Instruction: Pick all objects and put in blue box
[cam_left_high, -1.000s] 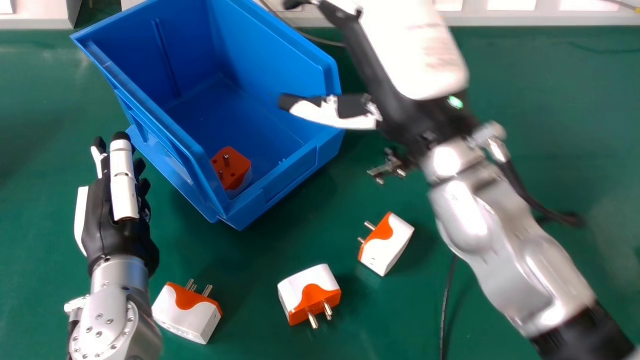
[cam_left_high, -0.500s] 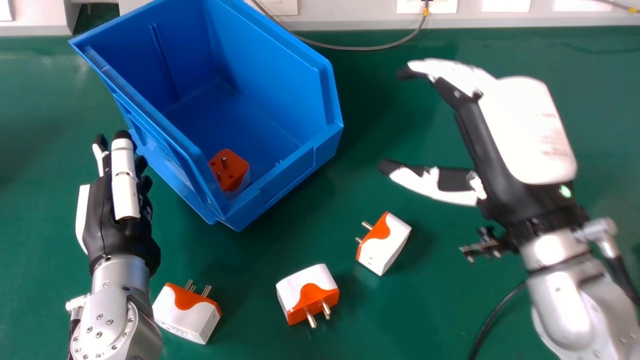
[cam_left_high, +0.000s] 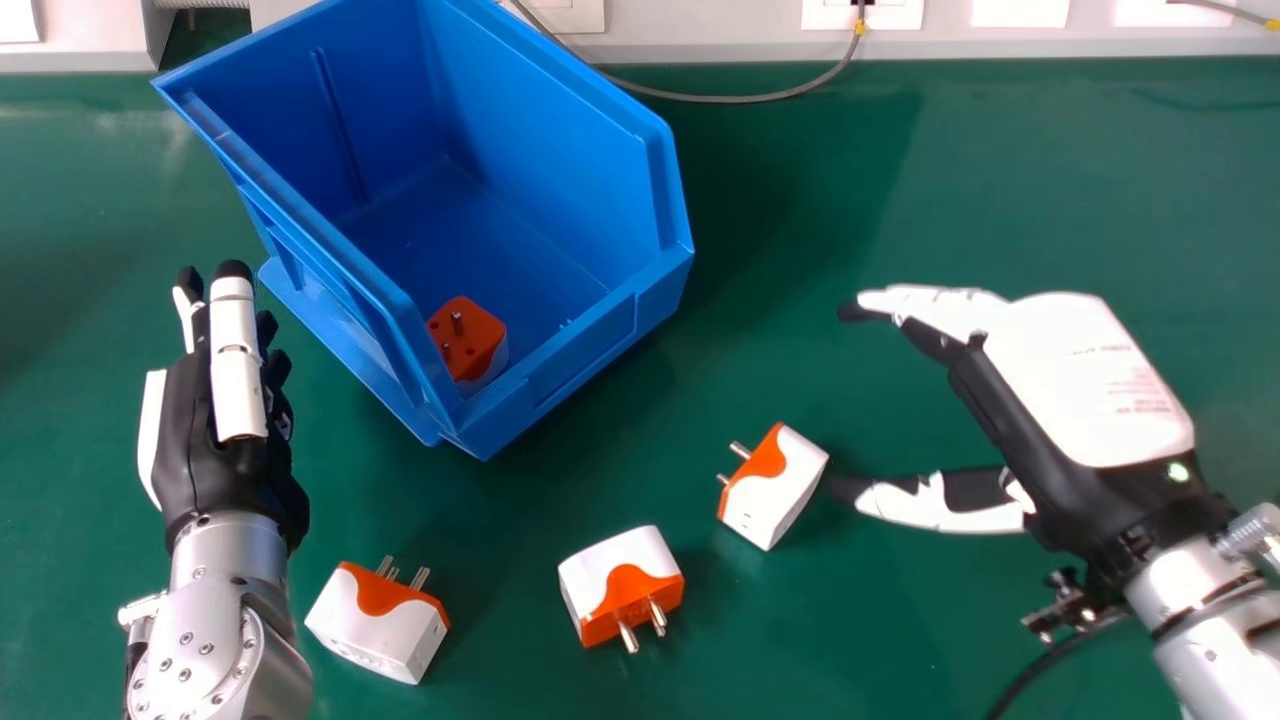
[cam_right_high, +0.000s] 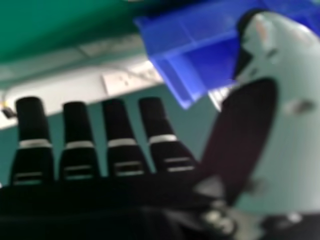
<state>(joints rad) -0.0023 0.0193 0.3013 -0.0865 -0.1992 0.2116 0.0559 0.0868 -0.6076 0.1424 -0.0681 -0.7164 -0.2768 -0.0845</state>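
Blue box (cam_left_high: 555, 120) on green worktop (cam_left_high: 1020, 180); one orange-and-white adapter (cam_left_high: 470, 335) inside, at the near corner, prongs up. Three more outside: left adapter (cam_left_high: 375, 628) near left forearm, middle adapter (cam_left_high: 610, 580) prongs toward robot, right adapter (cam_left_high: 785, 490) lying just beside right thumb tip. Right hand (cam_left_high: 1090, 385): released, grasping nothing; small reddish print on its white back. Left hand (cam_left_high: 220, 430): fingers straight, unloaded, left of box. Faint small marks on right adapter's white side.
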